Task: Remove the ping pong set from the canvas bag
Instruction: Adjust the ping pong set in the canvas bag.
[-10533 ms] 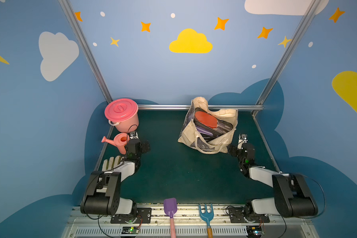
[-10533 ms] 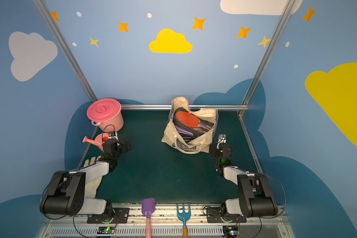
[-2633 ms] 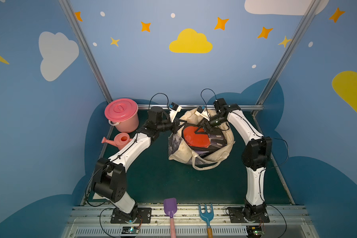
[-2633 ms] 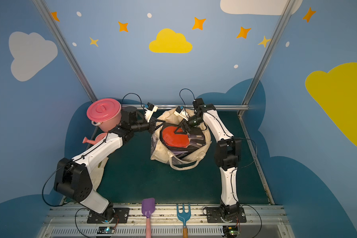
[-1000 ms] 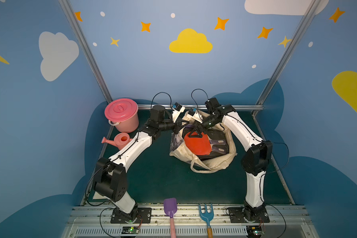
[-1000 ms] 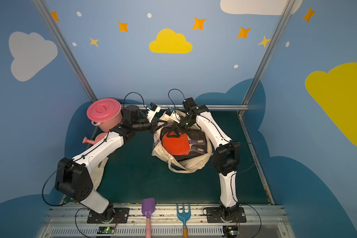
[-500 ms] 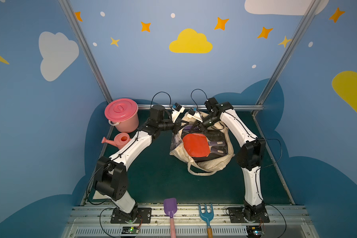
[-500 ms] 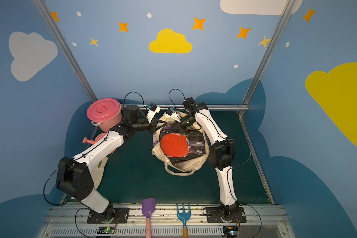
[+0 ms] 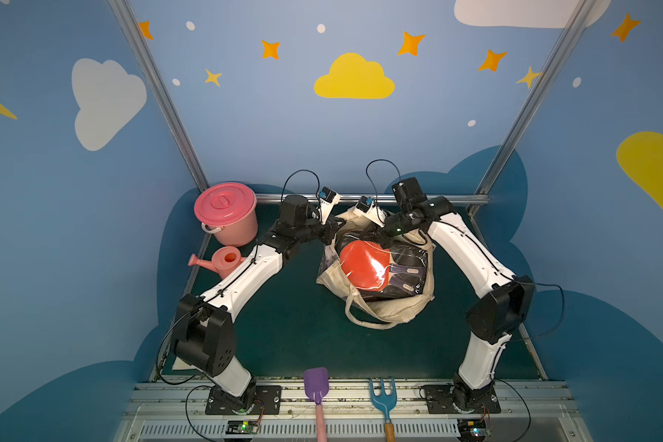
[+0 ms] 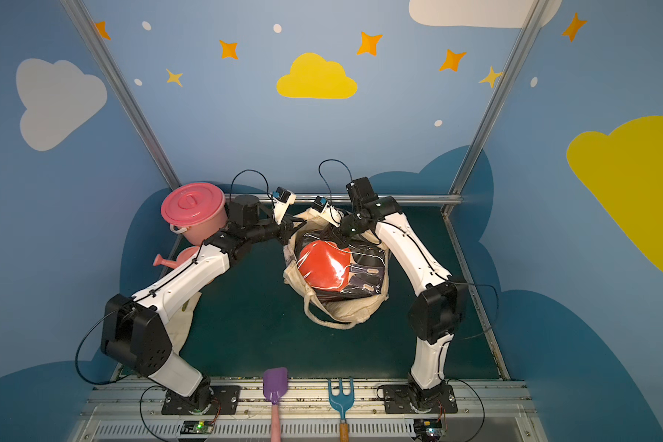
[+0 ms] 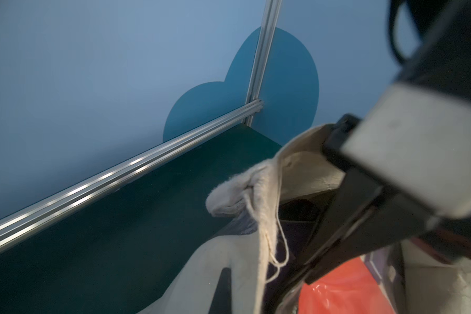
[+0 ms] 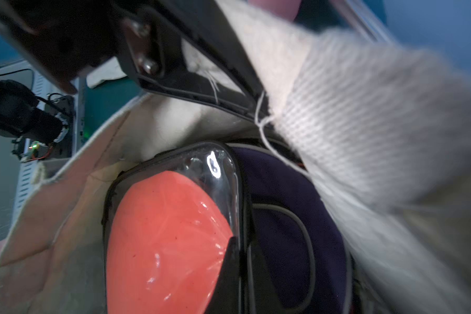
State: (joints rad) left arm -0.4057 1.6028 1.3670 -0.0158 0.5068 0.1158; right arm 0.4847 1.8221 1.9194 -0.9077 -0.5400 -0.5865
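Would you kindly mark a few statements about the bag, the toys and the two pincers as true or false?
1. The red-paddle pack lies inside the canvas bag. True.
2. The pink bucket has its lid off. False: the lid is on.
3. The left pincer is shut on the bag's rim. True.
4. The purple shovel lies in the bag. False: it lies at the front edge, beside the blue rake.
5. The right pincer gapes wide open. False: it is shut, at the bag's far rim.
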